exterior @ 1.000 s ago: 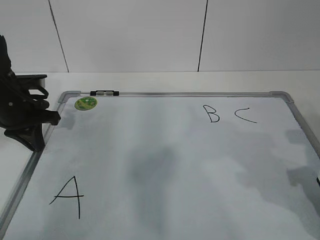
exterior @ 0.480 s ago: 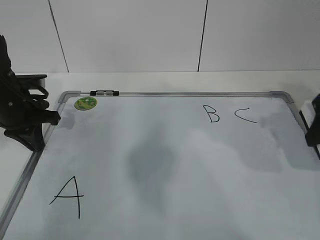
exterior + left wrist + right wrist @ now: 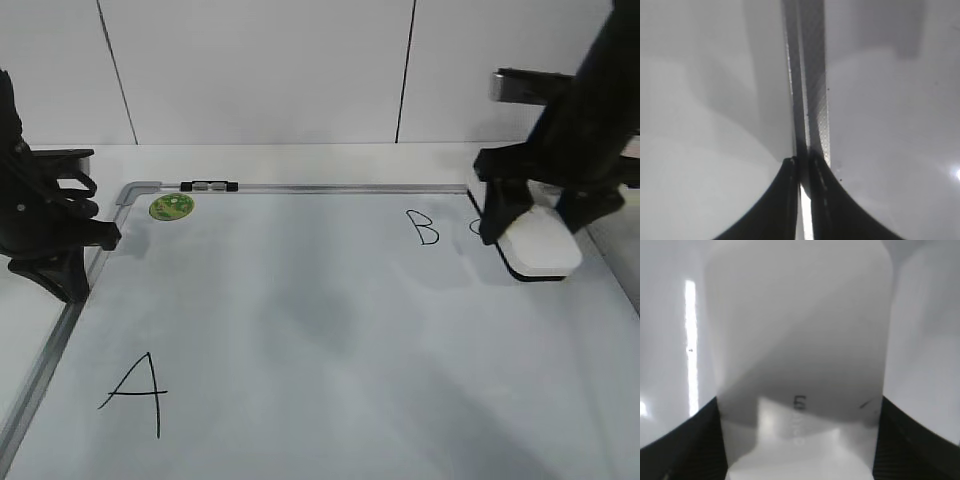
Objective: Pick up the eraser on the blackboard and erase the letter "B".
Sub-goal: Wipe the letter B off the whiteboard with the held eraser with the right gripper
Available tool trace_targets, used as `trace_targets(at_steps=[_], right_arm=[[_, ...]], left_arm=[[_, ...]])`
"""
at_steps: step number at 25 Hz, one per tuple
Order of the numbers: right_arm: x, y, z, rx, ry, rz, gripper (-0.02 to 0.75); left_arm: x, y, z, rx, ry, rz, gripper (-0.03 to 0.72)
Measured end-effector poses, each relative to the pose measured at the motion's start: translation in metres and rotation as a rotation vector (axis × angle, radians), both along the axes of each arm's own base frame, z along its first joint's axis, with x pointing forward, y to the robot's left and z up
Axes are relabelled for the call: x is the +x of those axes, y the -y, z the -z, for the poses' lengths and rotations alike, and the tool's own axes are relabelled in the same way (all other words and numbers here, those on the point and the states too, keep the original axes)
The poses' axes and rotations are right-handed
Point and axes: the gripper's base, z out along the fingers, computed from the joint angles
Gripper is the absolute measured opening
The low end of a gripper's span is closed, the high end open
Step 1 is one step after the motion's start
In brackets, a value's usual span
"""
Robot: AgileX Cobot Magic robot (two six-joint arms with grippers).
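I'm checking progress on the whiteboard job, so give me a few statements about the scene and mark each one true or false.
1. The right gripper holds the flat white rounded eraser. True.
2. The small black hand-drawn letter "B" is already wiped off. False: it is intact on the large silver-framed white dry-erase board.
3. The eraser sits left of the "B". False: it is to the right, covering most of the "C".
4. The round green sticker lies near the board's top left corner. True.
5. The left gripper grips the large black "A". False: it is shut at the board's left frame edge.
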Motion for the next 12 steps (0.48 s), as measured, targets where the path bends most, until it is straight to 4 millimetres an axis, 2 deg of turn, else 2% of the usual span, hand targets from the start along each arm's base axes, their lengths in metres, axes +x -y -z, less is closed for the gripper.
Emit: trace_targets(at_steps=[7, 12], right_arm=[[0.054, -0.043, 0.023, -0.033, 0.026, -0.093, 0.546], [0.082, -0.060, 0.052, -0.046, 0.019, -0.113, 0.546]], left_arm=[[0.000, 0.000, 0.000, 0.000, -0.003, 0.000, 0.025], [-0.001, 0.000, 0.000, 0.001, -0.006, 0.001, 0.025]])
